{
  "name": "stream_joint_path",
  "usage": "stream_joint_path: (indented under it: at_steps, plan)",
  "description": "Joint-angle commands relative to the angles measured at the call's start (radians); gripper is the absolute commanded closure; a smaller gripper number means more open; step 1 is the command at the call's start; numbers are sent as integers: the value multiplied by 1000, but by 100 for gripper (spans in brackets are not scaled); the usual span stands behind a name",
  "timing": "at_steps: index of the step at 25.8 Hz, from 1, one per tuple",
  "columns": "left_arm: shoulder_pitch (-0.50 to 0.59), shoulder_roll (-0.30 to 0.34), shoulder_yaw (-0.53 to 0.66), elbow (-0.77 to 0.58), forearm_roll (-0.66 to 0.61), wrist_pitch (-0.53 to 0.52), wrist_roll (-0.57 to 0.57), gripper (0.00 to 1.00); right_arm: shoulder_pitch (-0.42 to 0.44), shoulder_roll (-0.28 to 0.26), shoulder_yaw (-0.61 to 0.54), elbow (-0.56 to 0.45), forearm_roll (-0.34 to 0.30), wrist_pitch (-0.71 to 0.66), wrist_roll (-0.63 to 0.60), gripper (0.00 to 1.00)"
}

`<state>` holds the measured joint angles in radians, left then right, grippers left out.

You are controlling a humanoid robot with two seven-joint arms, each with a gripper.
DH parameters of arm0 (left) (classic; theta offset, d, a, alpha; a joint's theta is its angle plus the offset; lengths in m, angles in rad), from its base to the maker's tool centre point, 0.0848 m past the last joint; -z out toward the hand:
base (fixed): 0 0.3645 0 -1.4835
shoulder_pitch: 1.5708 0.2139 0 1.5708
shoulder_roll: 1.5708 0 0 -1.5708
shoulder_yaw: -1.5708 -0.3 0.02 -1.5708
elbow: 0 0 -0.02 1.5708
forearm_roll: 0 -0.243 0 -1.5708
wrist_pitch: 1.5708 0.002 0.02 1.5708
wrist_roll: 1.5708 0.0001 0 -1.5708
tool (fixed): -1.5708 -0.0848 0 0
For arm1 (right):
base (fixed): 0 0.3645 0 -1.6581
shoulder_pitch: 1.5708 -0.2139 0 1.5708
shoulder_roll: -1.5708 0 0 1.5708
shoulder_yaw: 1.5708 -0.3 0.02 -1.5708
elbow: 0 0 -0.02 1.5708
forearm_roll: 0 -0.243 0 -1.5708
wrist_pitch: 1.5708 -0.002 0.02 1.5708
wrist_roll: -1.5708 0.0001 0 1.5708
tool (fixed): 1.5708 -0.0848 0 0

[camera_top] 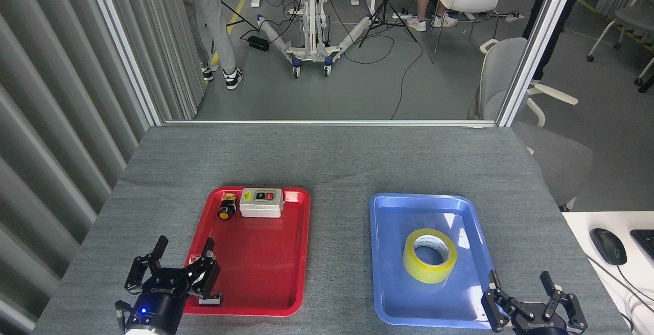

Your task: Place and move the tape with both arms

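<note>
The tape (429, 256) lies flat in the blue tray (393, 212), a little right of the tray's middle, with its round hole turned upward. So its axis stands upright and the yellow wall of the roll faces out to every side. Nothing touches it.

The right gripper (518, 291) is at the near right corner of the blue tray, low in the view. Its fingers are spread apart and hold nothing. The tape is to the far left of this gripper, near it but clearly apart.

The left gripper (184, 261) hovers over the near left edge of the red tray (301, 253), also with the fingers spread and empty. Just beside it a small dark part (209, 300) rests in that tray. At the far end of the red tray are a switch box (261, 202) and a yellow-capped push button (225, 208).

The right arm is much nearer to the tape; the left one is well apart, with the grey desk (337, 171) between the trays. I judge that a grasp would come from the right, reaching forward and to the left.
</note>
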<state>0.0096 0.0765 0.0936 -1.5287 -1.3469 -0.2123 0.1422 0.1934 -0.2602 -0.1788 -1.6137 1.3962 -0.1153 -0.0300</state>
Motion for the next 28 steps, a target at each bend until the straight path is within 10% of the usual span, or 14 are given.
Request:
stream_joint_path:
  at_steps: [1,28]
  plan:
    - [3,-1,0,-1,0,2,-1,0,3,-1,1,-2,0,0,1,0]
    - [-16,2,3,33,12,8,2,0,57,-8,12,-41,0,-24,-50,0]
